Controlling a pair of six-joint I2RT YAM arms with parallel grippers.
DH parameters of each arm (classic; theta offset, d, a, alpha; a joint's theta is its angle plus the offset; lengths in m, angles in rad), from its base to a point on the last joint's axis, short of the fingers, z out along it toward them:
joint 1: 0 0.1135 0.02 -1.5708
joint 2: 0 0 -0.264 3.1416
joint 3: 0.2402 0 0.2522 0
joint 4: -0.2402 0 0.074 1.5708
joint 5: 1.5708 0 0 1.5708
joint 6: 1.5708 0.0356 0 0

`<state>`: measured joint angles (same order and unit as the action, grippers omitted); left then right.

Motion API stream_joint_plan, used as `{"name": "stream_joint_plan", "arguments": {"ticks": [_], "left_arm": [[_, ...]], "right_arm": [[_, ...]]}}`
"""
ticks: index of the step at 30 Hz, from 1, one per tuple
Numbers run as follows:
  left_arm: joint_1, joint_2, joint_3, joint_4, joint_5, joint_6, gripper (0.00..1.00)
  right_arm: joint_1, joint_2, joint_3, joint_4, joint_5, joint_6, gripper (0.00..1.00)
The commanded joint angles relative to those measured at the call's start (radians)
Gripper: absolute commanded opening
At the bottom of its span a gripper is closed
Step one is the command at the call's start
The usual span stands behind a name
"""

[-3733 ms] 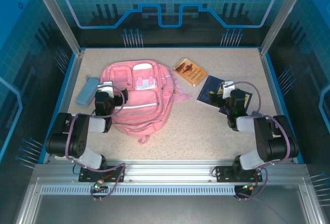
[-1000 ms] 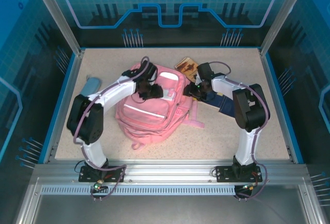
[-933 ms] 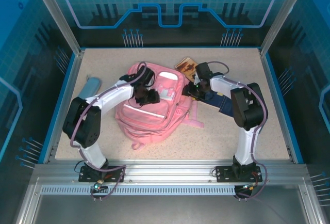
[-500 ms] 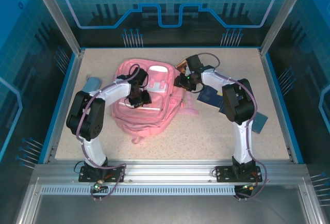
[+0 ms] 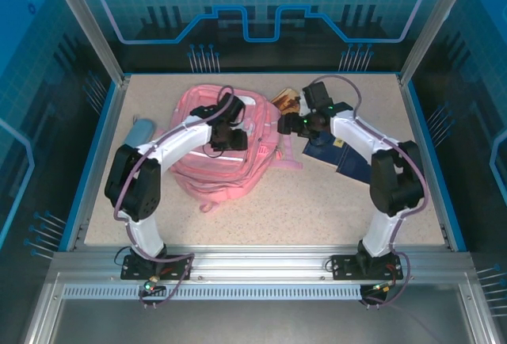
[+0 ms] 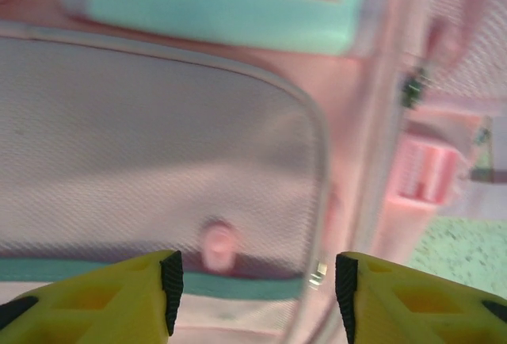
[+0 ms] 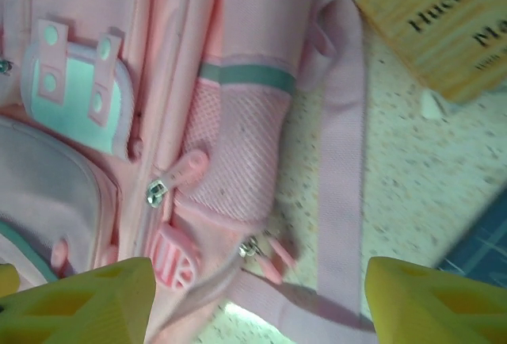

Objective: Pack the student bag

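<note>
The student bag (image 5: 218,173) lies flat on the table (image 5: 333,209), front side up, and is by far the largest thing there. It looks soft and limp, so it would likely sag and fold if it were lifted by one corner. It is probably light while unpacked. The woven strap (image 7: 337,162) along its right edge and the small pink zipper tabs, such as the zipper tab (image 6: 218,245) on the front pocket, look like the firmest places to pinch. The mesh side pocket (image 7: 238,146) would probably just stretch.

The left claw (image 6: 253,280) hovers over the bag's front pocket, fingers spread and gripping nothing. The right claw (image 7: 253,296) hangs above the bag's right edge, spread wide over the strap and likewise empty.

By count there is one bag and at least three books. The tan book (image 5: 287,100) sits just beyond the bag's upper right corner, and two dark blue books lie to the bag's right. One light-blue pencil case (image 5: 139,131) lies to the bag's left, and two claws are at work.
</note>
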<state>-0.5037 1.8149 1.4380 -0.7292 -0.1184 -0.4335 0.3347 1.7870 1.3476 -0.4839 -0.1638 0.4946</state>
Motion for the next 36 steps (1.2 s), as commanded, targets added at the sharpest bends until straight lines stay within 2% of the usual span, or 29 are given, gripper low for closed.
{"name": "stream_joint_plan", "arguments": {"ticks": [1, 10, 18, 20, 22, 23, 25, 26, 30, 33, 36], "left_arm": [[-0.044, 0.034, 0.054, -0.084, -0.107, 0.017, 0.52], [-0.073, 0.249, 0.269, -0.143, -0.183, 0.009, 0.44], [-0.074, 0.366, 0.356, -0.225, -0.253, -0.012, 0.40], [-0.074, 0.376, 0.353, -0.229, -0.258, -0.016, 0.35], [-0.075, 0.382, 0.352, -0.232, -0.257, -0.014, 0.24], [-0.075, 0.381, 0.352, -0.233, -0.257, -0.008, 0.18], [-0.076, 0.362, 0.354, -0.233, -0.257, 0.014, 0.05], [-0.075, 0.345, 0.354, -0.232, -0.255, 0.025, 0.00], [-0.073, 0.231, 0.350, -0.223, -0.217, 0.110, 0.00], [-0.068, 0.139, 0.343, -0.220, -0.202, 0.174, 0.00], [-0.051, 0.075, 0.339, -0.219, -0.171, 0.218, 0.00]], "right_arm": [[-0.019, -0.027, -0.077, -0.010, 0.010, -0.030, 0.72], [-0.026, -0.025, -0.104, 0.033, -0.028, -0.005, 0.71], [-0.026, -0.015, -0.112, 0.050, -0.042, -0.006, 0.71], [-0.026, -0.018, -0.122, 0.060, -0.045, -0.011, 0.71], [-0.026, -0.026, -0.136, 0.079, -0.050, -0.021, 0.75], [-0.025, -0.033, -0.146, 0.090, -0.049, -0.028, 0.79], [-0.025, -0.058, -0.178, 0.129, -0.044, -0.056, 0.99], [-0.025, -0.071, -0.193, 0.148, -0.039, -0.072, 1.00], [-0.024, -0.133, -0.242, 0.208, -0.050, -0.166, 1.00], [-0.023, -0.166, -0.267, 0.236, -0.105, -0.243, 0.99], [-0.023, -0.185, -0.289, 0.265, -0.206, -0.296, 0.82]]}}
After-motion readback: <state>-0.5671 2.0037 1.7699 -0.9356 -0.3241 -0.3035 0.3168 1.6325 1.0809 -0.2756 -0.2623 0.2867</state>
